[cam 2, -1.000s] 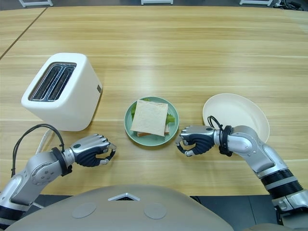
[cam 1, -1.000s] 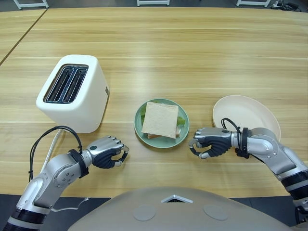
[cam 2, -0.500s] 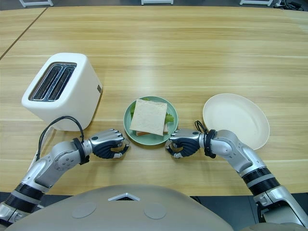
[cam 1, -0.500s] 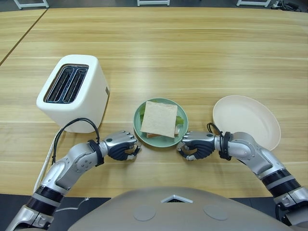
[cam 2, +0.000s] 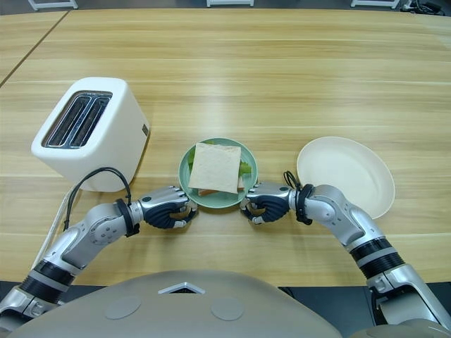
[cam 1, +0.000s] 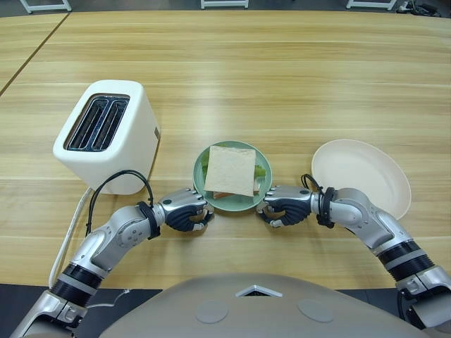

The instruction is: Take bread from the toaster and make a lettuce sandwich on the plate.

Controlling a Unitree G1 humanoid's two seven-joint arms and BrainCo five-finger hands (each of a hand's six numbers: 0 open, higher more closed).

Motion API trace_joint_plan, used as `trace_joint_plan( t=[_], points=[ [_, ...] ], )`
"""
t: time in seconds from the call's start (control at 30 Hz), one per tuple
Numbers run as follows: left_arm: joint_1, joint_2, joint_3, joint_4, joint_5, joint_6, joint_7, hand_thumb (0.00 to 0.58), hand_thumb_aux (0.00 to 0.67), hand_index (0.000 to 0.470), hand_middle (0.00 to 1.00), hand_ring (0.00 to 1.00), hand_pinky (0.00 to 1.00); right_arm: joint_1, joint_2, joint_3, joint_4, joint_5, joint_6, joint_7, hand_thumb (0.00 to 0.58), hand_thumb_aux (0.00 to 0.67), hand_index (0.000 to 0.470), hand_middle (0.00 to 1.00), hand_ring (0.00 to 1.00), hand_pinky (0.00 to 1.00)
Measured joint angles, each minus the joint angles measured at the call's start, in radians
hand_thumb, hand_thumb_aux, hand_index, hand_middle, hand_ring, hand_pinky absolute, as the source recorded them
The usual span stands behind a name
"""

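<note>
The top bread slice (cam 1: 230, 170) hides most of the lettuce (cam 1: 262, 171) on the green plate (cam 1: 236, 206). The left hand (cam 1: 184, 211) and right hand (cam 1: 287, 208) hold clenched fingers against its near rim.

Bright, even light from overhead. Soft pale sheen on the counter (cam 1: 282, 77) wood. The toaster (cam 1: 109, 134) top reads very bright, with a short soft shadow at its near base. Thin soft shadows sit under my left robot hand (cam 1: 184, 211) and right robot hand (cam 1: 285, 209).

The top bread slice (cam 1: 230, 170) hides all but a fringe of lettuce (cam 1: 261, 171) — and the green plate (cam 1: 198, 169) has its near rim in view between the left hand (cam 1: 184, 211) and right hand (cam 1: 287, 207).
</note>
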Motion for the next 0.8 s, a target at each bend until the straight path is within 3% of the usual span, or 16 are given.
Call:
trace_joint_plan(
  t=[0.3,0.57,0.8],
  points=[
    [0.064,0.06,0.076,-0.089,-0.042,0.032,-0.011,0.58,0.67,0.47,1.0,1.0,1.0,0.007,-0.035,-0.034,-0.041,0.064,0.009,0.029,0.58,0.67,0.47,0.99,0.99,0.99],
    [-0.025,0.015,0.006,0.015,-0.007,0.022,0.01,0.58,0.67,0.47,1.0,1.0,1.0,-0.008,0.001,0.026,0.003,0.049,0.006,0.044,0.58,0.67,0.47,0.99,0.99,0.99],
    [-0.164,-0.041,-0.025,0.162,0.017,0.011,0.063,0.58,0.67,0.47,1.0,1.0,1.0,-0.145,0.088,0.042,0.171,-0.045,-0.009,-0.079,0.58,0.67,0.47,0.99,0.99,0.99]
  ],
)
